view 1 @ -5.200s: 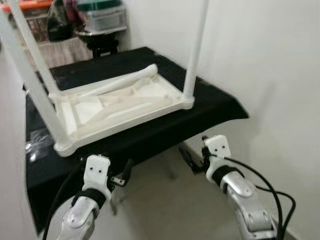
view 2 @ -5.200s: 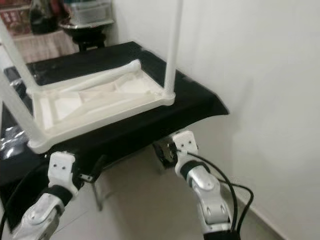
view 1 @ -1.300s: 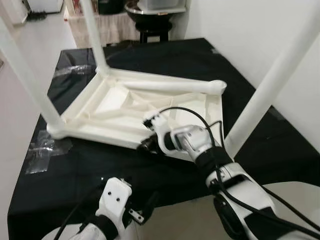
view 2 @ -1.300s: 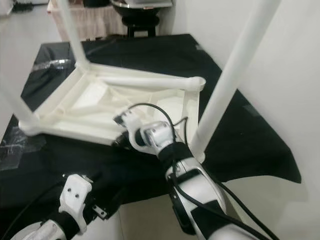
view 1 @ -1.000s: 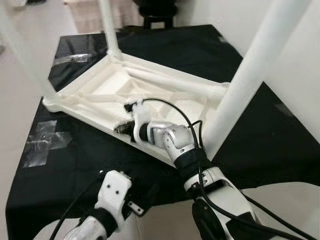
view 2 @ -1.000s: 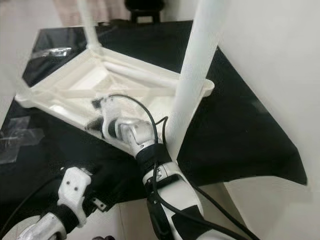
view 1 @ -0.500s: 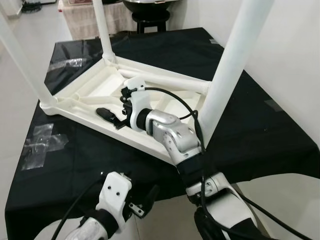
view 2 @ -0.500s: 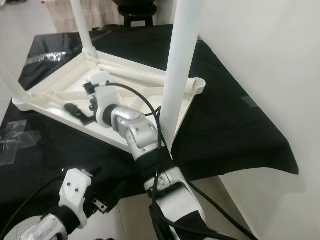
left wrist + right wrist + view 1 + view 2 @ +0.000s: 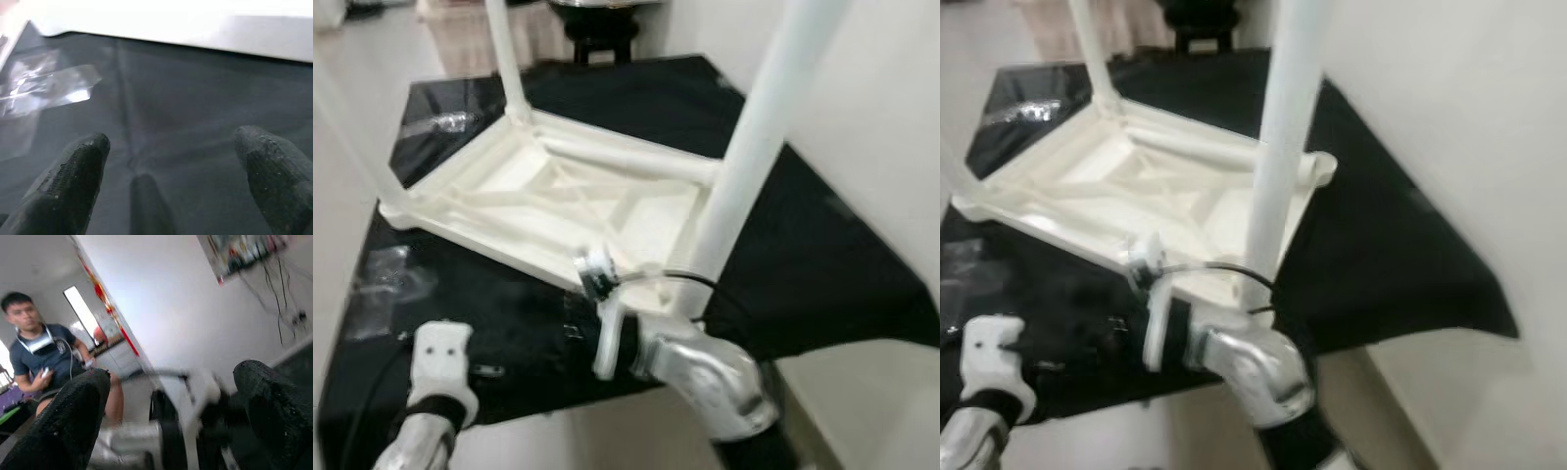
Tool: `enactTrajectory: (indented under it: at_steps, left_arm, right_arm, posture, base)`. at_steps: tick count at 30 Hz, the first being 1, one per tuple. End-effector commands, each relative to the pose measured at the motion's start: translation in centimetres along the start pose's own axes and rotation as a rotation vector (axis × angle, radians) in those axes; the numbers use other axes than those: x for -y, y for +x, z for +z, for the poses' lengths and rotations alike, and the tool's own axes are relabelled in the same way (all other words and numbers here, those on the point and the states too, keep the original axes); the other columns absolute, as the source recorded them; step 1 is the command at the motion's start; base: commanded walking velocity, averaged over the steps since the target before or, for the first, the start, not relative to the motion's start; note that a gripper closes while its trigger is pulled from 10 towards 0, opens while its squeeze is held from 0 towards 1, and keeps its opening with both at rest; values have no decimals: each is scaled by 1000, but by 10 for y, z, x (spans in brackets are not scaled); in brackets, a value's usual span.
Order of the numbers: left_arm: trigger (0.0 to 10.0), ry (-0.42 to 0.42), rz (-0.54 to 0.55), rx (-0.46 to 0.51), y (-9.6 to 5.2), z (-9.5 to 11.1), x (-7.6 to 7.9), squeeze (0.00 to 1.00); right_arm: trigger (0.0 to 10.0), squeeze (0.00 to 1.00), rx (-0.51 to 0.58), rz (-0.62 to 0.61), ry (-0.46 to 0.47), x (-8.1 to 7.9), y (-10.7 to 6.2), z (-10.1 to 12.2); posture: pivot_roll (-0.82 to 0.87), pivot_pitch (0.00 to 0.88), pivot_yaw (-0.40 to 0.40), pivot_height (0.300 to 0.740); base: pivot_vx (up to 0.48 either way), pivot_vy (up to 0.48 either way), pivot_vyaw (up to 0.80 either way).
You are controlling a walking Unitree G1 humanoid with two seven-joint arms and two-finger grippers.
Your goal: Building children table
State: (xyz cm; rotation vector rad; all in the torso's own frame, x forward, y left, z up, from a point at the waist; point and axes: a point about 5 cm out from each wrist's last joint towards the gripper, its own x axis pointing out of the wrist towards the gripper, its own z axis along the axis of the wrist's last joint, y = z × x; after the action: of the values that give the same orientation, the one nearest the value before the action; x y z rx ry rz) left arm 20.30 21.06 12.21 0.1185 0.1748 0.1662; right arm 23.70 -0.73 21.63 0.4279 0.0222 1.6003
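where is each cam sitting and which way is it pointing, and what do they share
Left eye: on the head, looking down at the upturned white table on the black cloth; both arms show, the right one near.
Right eye: beside it, same scene shifted; one leg stands close.
Left wrist: looks along the open left claw at the cloth, tape and table edge.
Right wrist: looks along the open right claw out at a wall and a seated person.
Both eyes and the left wrist share the table and cloth.
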Motion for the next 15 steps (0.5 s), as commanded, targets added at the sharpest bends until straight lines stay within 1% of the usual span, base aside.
enactTrajectory:
  at_steps: [1, 2, 3, 4, 5, 6, 7, 9, 10, 11, 12, 13, 14, 15]
  left_arm:
    - [10000, 12, 40, -44, -2, -10, -6, 0]
    - [10000, 12, 40, -44, -2, -10, -6, 0]
    - [10000, 6, 72, -52, -3, -12, -11, 0]
    - [10000, 6, 72, -52, -3, -12, -11, 0]
    - [10000, -4, 101, -59, -3, -15, -17, 0]
    - [10000, -4, 101, -59, -3, -15, -17, 0]
    - [10000, -13, 119, -63, -3, -16, -20, 0]
    - [10000, -13, 119, -63, -3, -16, -20, 0]
    - [10000, -20, 125, -66, -3, -18, -21, 0]
    - [10000, -30, 112, -63, -2, -18, -19, 0]
    - [10000, -40, 91, -57, -1, -17, -16, 0]
    - [10000, -40, 91, -57, -1, -17, -16, 0]
    - [10000, -49, 74, -53, -1, -17, -14, 0]
    - [10000, -49, 74, -53, -1, -17, -14, 0]
  right_arm:
    - [10000, 0, 26, 36, 20, -6, -1, 3]
    - [10000, 0, 26, 36, 20, -6, -1, 3]
    - [10000, 0, 37, 25, 38, -7, -13, 3]
    - [10000, 0, 37, 25, 38, -7, -13, 3]
    - [10000, 0, 28, 26, 44, -12, -28, 1]
    - [10000, 0, 28, 26, 44, -12, -28, 1]
    - [10000, 0, 17, 30, 47, -17, -38, -1]
    - [10000, 0, 17, 30, 47, -17, -38, -1]
    - [10000, 0, -22, 24, 43, -20, -51, -5]
    - [10000, 0, -96, -15, 22, -20, -75, -9]
    - [10000, 0, -180, -78, 2, -17, -103, -10]
    - [10000, 0, -180, -78, 2, -17, -103, -10]
    - [10000, 0, -254, -136, -20, -16, -127, -8]
    - [10000, 0, -254, -136, -20, -16, -127, -8]
  posture:
    - [5, 172, -7, 740]
    - [5, 172, -7, 740]
    - [3, 172, -8, 740]
    - [3, 172, -8, 740]
    - [-2, 173, -8, 740]
    - [-2, 173, -8, 740]
    - [-2, 172, -8, 740]
    - [-2, 172, -8, 740]
    - [-2, 172, -8, 740]
    - [-6, 171, -7, 740]
    - [-11, 171, -3, 740]
    - [-11, 171, -3, 740]
    - [-13, 171, -3, 740]
    - [-13, 171, -3, 740]
  base:
    - [0, 0, 0]
    - [0, 0, 0]
    - [0, 0, 0]
    - [0, 0, 0]
    - [0, 0, 0]
    - [0, 0, 0]
    - [0, 0, 0]
    - [0, 0, 0]
    - [0, 0, 0]
    - [0, 0, 0]
    - [0, 0, 0]
    - [0, 0, 0]
    - [0, 0, 0]
    - [0, 0, 0]
